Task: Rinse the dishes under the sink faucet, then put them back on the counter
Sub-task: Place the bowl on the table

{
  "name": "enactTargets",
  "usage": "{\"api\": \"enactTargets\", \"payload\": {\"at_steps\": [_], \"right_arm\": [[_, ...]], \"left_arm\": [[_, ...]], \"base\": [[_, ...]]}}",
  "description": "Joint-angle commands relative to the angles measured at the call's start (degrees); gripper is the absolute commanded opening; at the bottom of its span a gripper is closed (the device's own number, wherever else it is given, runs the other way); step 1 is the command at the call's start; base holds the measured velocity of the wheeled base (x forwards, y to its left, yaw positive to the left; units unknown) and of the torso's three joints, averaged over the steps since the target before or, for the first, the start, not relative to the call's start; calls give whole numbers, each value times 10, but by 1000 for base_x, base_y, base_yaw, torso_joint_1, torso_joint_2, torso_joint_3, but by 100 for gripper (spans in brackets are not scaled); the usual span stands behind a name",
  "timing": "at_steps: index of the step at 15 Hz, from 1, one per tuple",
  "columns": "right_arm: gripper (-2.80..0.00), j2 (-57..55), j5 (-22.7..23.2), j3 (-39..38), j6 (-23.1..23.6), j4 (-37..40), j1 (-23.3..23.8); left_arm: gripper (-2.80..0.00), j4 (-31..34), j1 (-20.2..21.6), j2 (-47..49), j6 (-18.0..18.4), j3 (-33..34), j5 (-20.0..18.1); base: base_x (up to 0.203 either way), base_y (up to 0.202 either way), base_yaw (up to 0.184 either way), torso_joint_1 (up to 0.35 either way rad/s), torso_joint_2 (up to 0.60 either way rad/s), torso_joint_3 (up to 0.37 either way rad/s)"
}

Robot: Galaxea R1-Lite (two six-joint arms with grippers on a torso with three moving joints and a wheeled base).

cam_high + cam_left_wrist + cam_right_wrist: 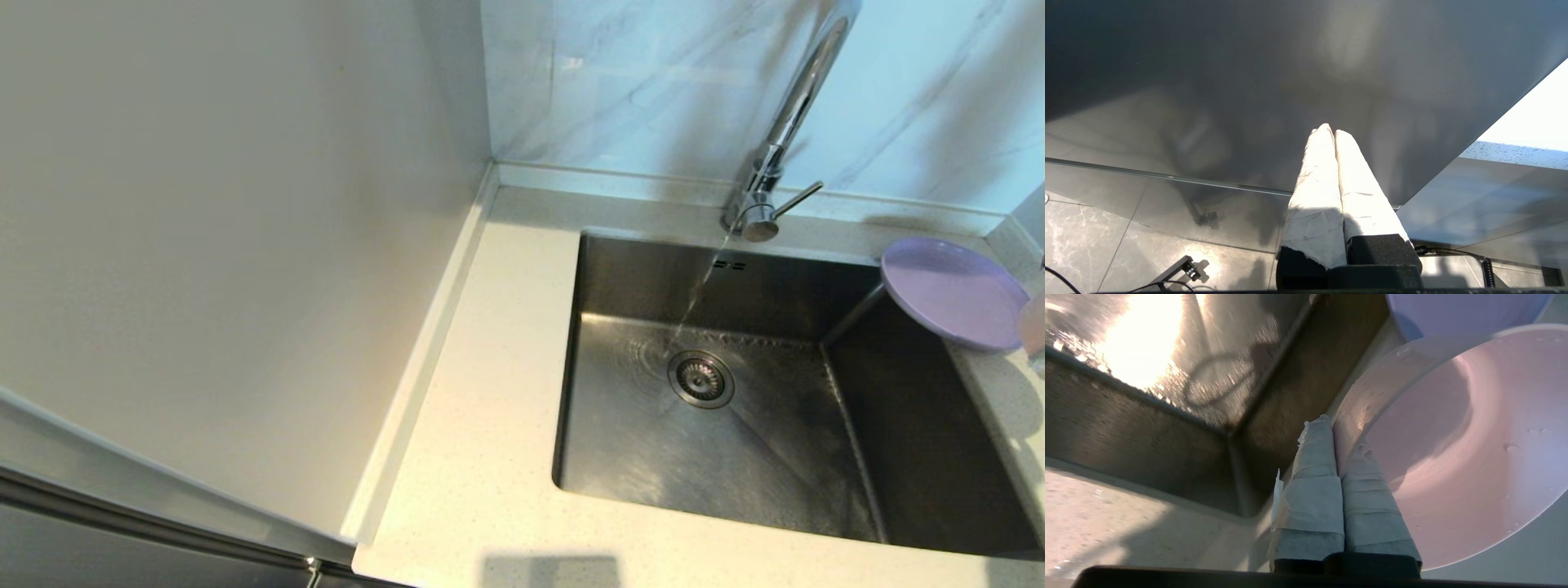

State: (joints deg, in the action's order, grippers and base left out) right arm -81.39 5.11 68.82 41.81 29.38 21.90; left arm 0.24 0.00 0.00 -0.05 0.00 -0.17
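Observation:
The lilac plate (951, 292) lies on the counter (482, 392) right of the sink, its edge overhanging the basin. Only a sliver of the pale pink bowl (1033, 322) shows at the head view's right border, beside the plate. In the right wrist view my right gripper (1341, 435) is shut on the bowl (1461, 449), one finger inside the rim and one outside; water drops dot the bowl, and the plate (1453, 310) lies just beyond it. The chrome faucet (796, 106) runs a thin stream (698, 298) into the basin. My left gripper (1333, 130) is shut on nothing, parked low by a grey panel.
The steel sink (735, 457) has wet walls and a round drain (700, 378). The faucet's side lever (798, 200) sticks out to the right. A white wall panel (245, 245) borders the counter on the left, and a marble backsplash (637, 82) stands behind.

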Motion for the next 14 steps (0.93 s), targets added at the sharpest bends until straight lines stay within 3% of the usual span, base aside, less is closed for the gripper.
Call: {"api": "enactTargets", "payload": {"at_steps": [1,7,14], "right_arm": [[-280,-35,-19,-10,6,1,24],[-280,-143,-54,-21,20,-85,69],[-280,-181,-59,-19,49,-107,112]], "left_arm": [[-280,0,0,0,0,0,0],[-280,0,0,0,0,0,0],[-280,0,0,0,0,0,0]], "base": [[0,0,0,0,0,0],[0,0,0,0,0,0],[0,0,0,0,0,0]]}}
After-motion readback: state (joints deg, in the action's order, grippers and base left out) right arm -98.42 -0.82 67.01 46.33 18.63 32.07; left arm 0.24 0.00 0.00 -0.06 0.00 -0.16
